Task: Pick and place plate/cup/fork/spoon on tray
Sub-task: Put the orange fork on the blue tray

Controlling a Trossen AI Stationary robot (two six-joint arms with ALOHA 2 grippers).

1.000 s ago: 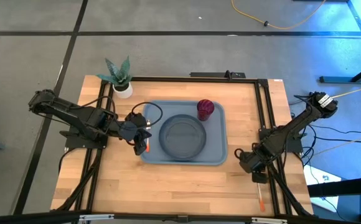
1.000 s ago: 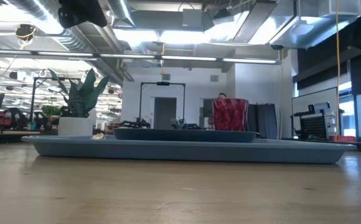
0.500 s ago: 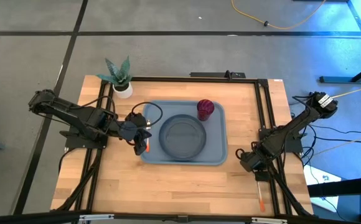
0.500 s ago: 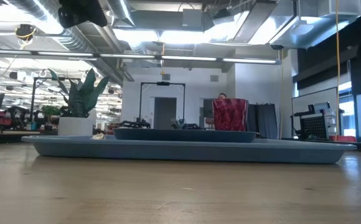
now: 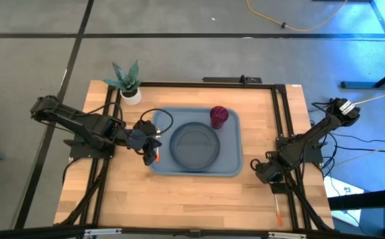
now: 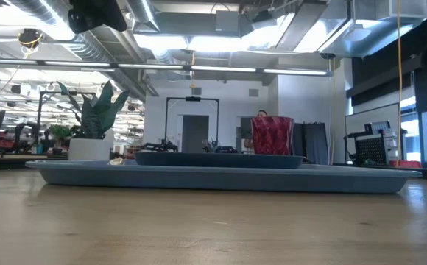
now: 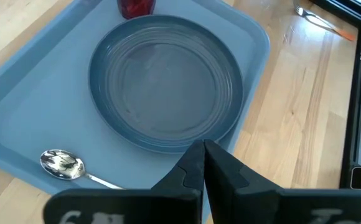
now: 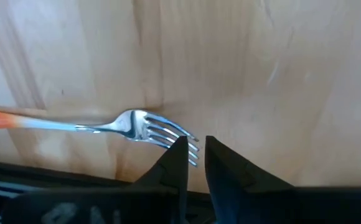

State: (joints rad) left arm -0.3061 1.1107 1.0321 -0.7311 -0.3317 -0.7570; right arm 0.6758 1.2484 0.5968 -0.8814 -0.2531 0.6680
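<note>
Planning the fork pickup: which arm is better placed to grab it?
Right, probably. The right gripper hangs just over the fork, which lies on the bare table at the right edge. The left gripper sits at the tray on the far side.

My left arm reaches in from the worktop's left edge, elbow bent, the wrist angled down toward the middle. My left hand [image 5: 151, 151] hangs high with its two dark fingers [image 7: 221, 168] pressed nearly together, only a thin slit between them. My right arm stretches back from the right edge, folded toward the near side. My right hand [image 5: 264, 174] sits low, its fingers [image 8: 227, 163] close, a narrow gap between.
</note>
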